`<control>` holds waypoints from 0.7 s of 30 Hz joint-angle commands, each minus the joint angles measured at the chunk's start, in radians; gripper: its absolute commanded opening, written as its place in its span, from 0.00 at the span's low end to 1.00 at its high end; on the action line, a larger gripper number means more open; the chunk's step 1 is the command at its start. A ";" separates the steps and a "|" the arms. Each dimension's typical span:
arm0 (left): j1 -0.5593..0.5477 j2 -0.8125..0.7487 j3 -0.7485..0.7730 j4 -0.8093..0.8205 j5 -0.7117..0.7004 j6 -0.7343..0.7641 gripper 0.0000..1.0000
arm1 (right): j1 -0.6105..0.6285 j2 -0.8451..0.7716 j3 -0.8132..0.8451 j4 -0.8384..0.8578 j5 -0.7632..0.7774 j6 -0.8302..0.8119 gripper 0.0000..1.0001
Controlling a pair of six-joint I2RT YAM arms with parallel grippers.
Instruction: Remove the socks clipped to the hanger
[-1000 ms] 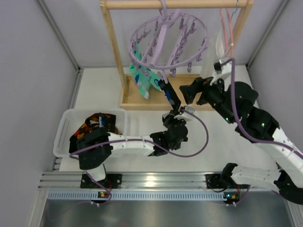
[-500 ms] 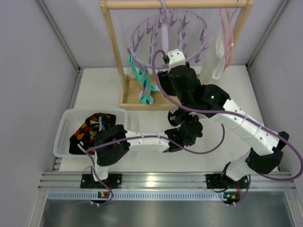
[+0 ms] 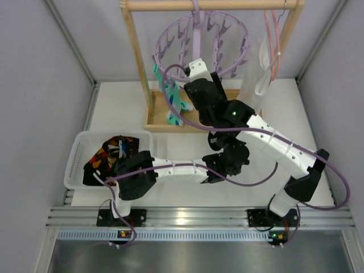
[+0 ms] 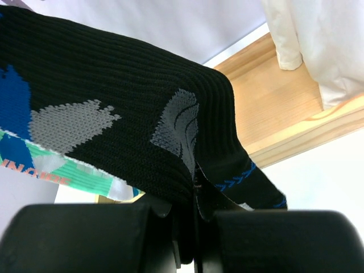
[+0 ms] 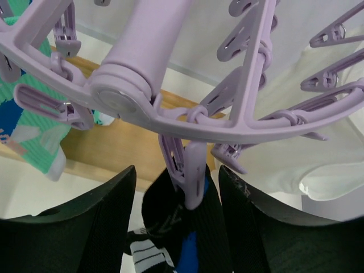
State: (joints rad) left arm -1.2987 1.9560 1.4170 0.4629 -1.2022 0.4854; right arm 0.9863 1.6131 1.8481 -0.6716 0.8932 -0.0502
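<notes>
**A:** What crowds the hanger (image 3: 165, 41)?

**B:** To its right, a long white cloth (image 3: 259, 68) and a thin pink hanger (image 3: 275, 34) share the same wooden rack (image 3: 135, 57). At its left edge a teal-and-white sock (image 3: 172, 105) hangs clipped. From above, your right arm lies across the black sock (image 4: 114, 102) and your left tool (image 4: 196, 227), so only the wrist views show them.

**A:** And the surroundings?

**B:** You have a white table (image 3: 119, 108), pale grey walls on three sides and a metal rail (image 3: 182, 216) along the near edge. A white basket (image 3: 77, 149) sits near left with several socks (image 3: 111, 151) in it.

**A:** How do the arms sit?

**B:** Your left arm runs low from its base toward the right, with its wrist under the right forearm. The left tool is clamped tight on the black sock, which stretches up and left from the fingers. Your right arm bends at the elbow on the right, reaches far and left, and tips up under the hanger. Your right tool (image 5: 177, 193) stands part open. It has one finger on each side of the peg (image 5: 185, 170) that carries the black sock's cuff, and it is not closed on the peg.
</notes>
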 commanded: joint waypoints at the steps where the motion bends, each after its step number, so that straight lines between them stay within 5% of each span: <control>1: -0.010 0.023 0.040 0.031 -0.014 0.028 0.00 | 0.009 0.013 0.030 0.122 0.059 -0.043 0.57; 21: -0.025 0.012 0.057 0.031 -0.020 0.039 0.00 | 0.022 -0.024 -0.184 0.529 0.274 -0.272 0.46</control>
State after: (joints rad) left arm -1.3155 1.9896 1.4384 0.4622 -1.2137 0.5159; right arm 1.0058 1.6222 1.6775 -0.2672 1.1164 -0.2634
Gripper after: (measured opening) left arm 0.088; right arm 0.473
